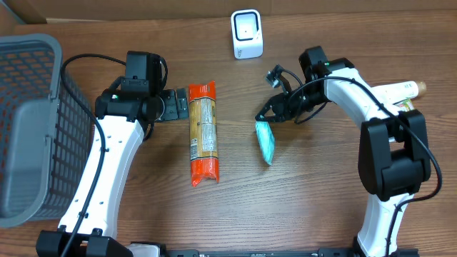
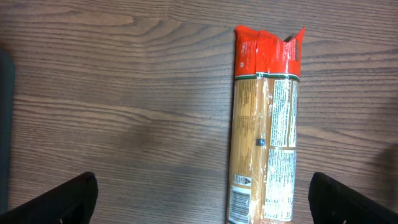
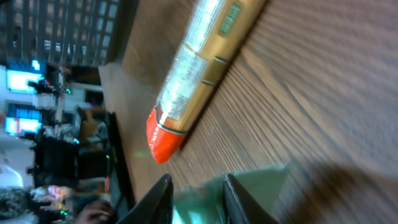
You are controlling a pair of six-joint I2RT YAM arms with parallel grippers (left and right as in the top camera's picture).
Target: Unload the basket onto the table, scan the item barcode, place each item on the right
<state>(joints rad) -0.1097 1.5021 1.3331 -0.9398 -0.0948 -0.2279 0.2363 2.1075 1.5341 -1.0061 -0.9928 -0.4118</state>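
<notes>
At your far left the grey basket (image 1: 28, 86) stands ready, probably for scanned goods. Your left gripper (image 1: 177, 105) is spread wide just beside the orange-ended pasta pack (image 1: 203, 132), whose print faces up but is too small to read. The white scanner (image 1: 247, 33) sits at the back, window facing up. The teal packet (image 1: 265, 141) lies right of the pasta, with your right gripper (image 1: 265, 114) at its top end; I cannot tell whether it is clamped.

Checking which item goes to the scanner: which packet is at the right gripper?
The small teal packet; its top end sits between the fingers of the right gripper. The long orange-ended pasta pack lies apart.
</notes>
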